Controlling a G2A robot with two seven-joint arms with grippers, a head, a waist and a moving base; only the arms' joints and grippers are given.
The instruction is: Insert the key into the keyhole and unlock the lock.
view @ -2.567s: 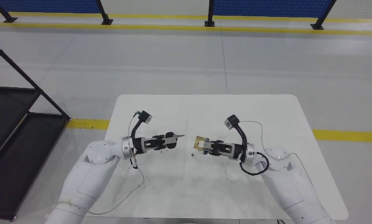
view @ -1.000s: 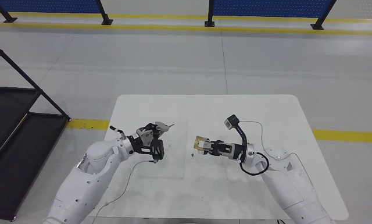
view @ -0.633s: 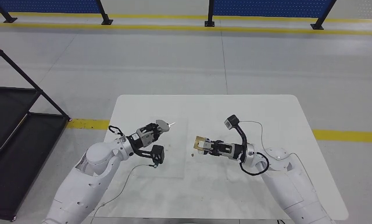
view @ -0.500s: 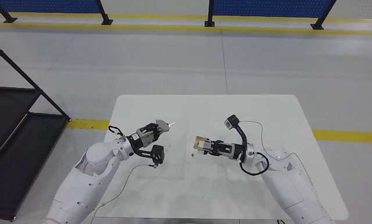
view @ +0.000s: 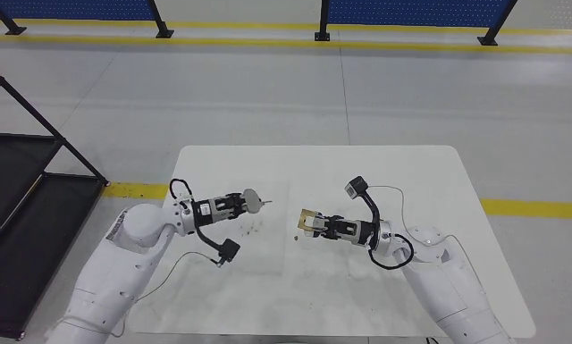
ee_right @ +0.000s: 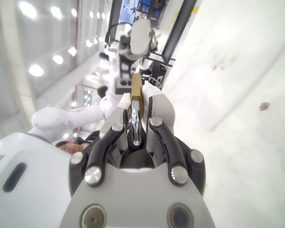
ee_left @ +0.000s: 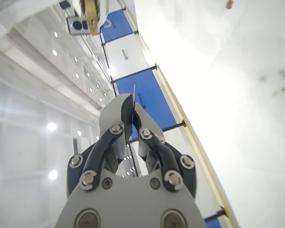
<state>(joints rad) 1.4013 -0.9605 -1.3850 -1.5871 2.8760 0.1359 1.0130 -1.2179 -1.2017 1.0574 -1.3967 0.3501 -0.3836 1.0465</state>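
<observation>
Now the left gripper, clamped on the key, has rolled over and pulled back, so the key sits well apart from the lock pinched in the right gripper; insertion looks not yet begun.

The small squared padlock has a smooth, brass-yellow metal body and a mirror-bright chromed shackle. The thin flat key is dull grey metal. The left gripper has matt light-grey shells, ribbed black pads (rubbery-looking) and shiny steel screws. The white table is matt and faintly smudged.
</observation>
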